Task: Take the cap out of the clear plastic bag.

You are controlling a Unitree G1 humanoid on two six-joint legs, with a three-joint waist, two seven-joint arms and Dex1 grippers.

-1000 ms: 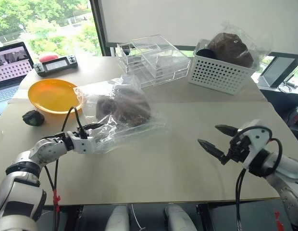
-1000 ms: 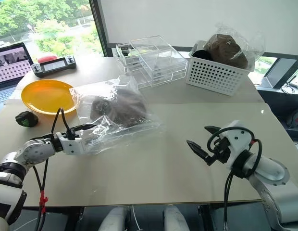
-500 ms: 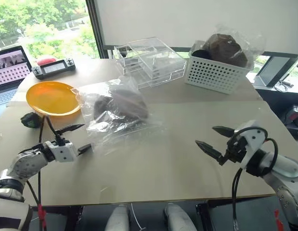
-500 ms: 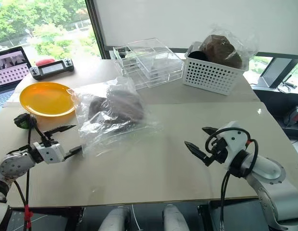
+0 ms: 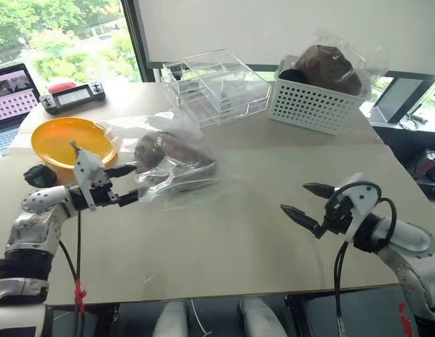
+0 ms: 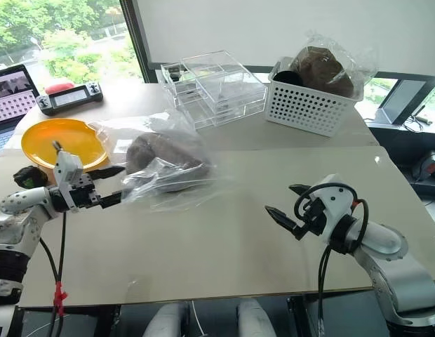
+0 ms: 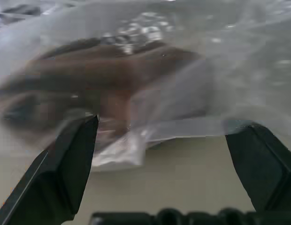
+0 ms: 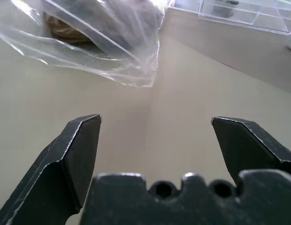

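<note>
Left eye view: both claws stood apart, the right gripper [image 5: 306, 199] over bare table [image 5: 224, 246], the left gripper [image 5: 128, 184] just beside the clear plastic bag [image 5: 177, 163]. Inside lay the cap [image 5: 172, 153], matte brown, domed. No writing was legible.

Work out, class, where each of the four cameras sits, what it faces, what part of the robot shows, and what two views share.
Left eye and right eye views: on the head, looking forward and down at the table; both arms show, left gripper and right gripper open.
Left wrist view: on the left wrist, facing the cap inside the clear plastic bag, between its own fingers.
Right wrist view: on the right wrist, looking across the table between its own fingers.
Shared: both wrist views show the bagged cap.
</note>
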